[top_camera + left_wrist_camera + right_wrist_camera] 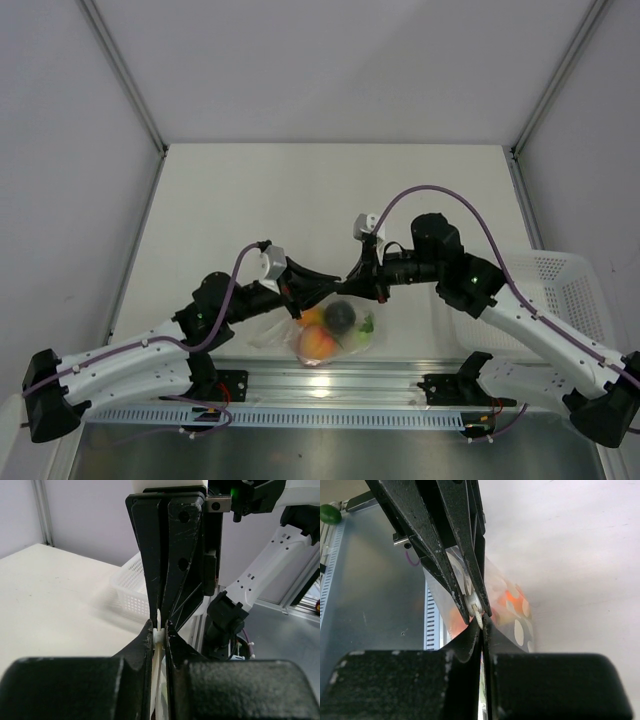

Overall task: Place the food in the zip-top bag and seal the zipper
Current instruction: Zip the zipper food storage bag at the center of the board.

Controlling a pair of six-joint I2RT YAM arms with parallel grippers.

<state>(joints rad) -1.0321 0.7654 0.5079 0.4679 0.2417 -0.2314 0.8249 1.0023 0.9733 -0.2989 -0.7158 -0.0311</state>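
The clear zip-top bag hangs between my two grippers just above the table's near edge. Food shows through it: an orange-peach round one, a dark-purple one and green pieces. My left gripper is shut on the zipper, pinching a small white piece on the bag's top edge. Tip to tip with it, my right gripper is shut on the same zipper strip. In the right wrist view the bag shows orange food behind the fingers.
A white slotted basket stands at the table's right side, beside the right arm. A metal rail runs along the near edge below the bag.
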